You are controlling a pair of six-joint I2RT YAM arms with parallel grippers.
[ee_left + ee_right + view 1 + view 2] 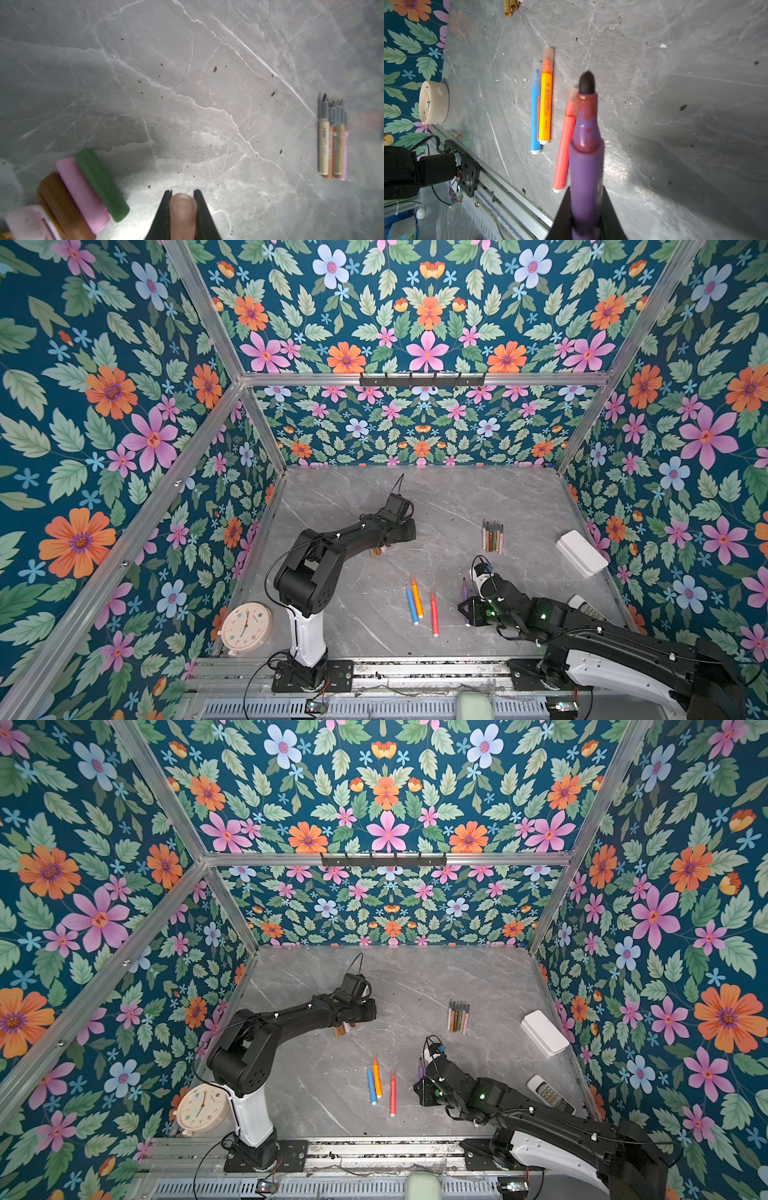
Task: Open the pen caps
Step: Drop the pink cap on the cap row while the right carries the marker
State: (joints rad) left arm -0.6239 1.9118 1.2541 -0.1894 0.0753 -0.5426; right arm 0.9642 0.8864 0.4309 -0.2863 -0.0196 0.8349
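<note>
Left tool (182,192) clamped on a pale stubby cap (182,209), low over the worktop (207,104), just beside the loose green cap (101,185), pink cap (81,193) and brown cap (58,203), lying parallel. Right tool (586,189) gripping the purple pen (586,155), dark nib bare, collar smeared red. Translucent caps on, so likely next: blue pen (535,116), orange pen (546,104), red pen (563,149), flat just left of right tool, long axes near-to-far, caps at far end. Right arm nearer. Bare pens (493,536) in a tight row further back
</note>
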